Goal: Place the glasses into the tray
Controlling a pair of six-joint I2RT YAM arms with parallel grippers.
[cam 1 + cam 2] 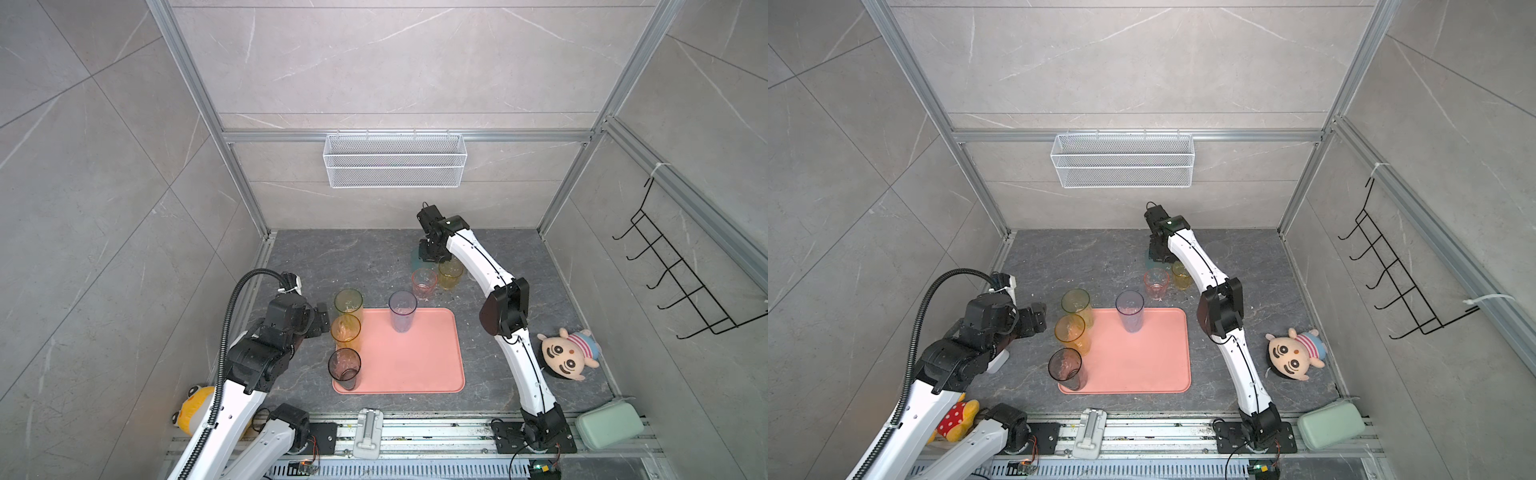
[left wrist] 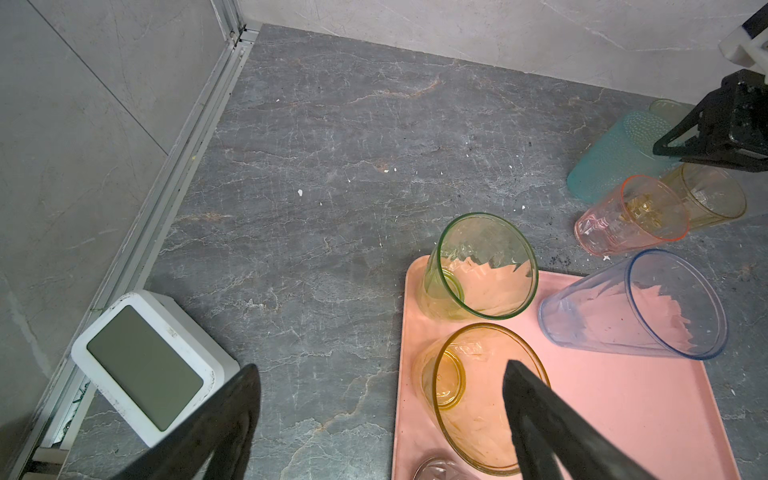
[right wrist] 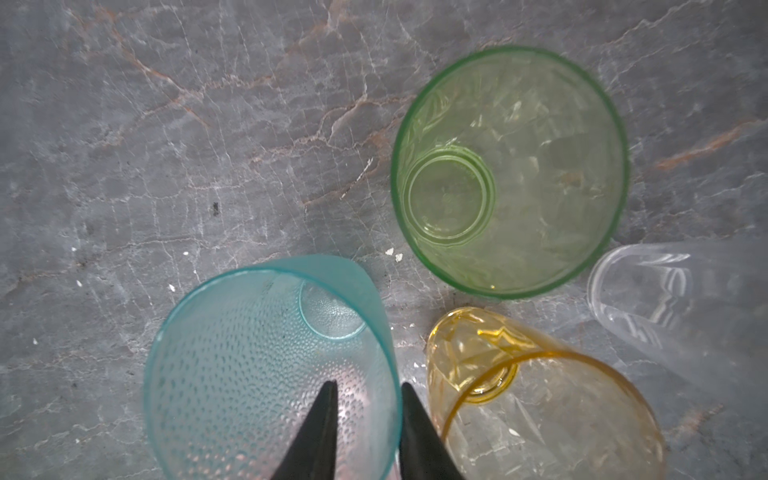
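Right end effector (image 3: 368, 383): over the cluster at 1 o'clock from the tray (image 1: 415, 365). Its jaws stand narrow astride the rim of the teal glass (image 3: 249, 353), one finger inside and one outside. A gap shows beside the inner finger, so I judge the wall is not yet pinched.
Left end effector (image 2: 380, 365): spread wide, holding nothing, at the tray's 9 o'clock just beside the tall amber glass (image 1: 345, 330).
Risk, neighbours: the short amber glass (image 3: 540, 415) stands just beside the outer finger. Closing or lifting off-line could knock it into the green glass (image 3: 511, 166) or the clear glass (image 3: 665, 299).
Risk, grip: a pinch on one thin, slick, tapered wall could let the teal glass swing or slip during the lift.
Risk, route: the pink glass (image 1: 424, 282) and the tall blue-grey glass (image 1: 402, 311) stand between the cluster and the open tray floor. A low carry could topple either one.
Tray: four upright glasses.
- Yellow-green glass (image 1: 348, 301): at 10 o'clock.
- Tall amber glass: at 9 o'clock.
- Smoky grey glass (image 1: 344, 365): at 8 o'clock.
- Blue-grey glass: at the 12 o'clock rim.
Surface (image 1: 332, 257): the teal, pink, short amber, green and clear glasses, all off the tray.
Inside the glasses: nothing visible.
Wire basket (image 1: 395, 166): hung on the back wall at 12 o'clock, with nothing showing in it.
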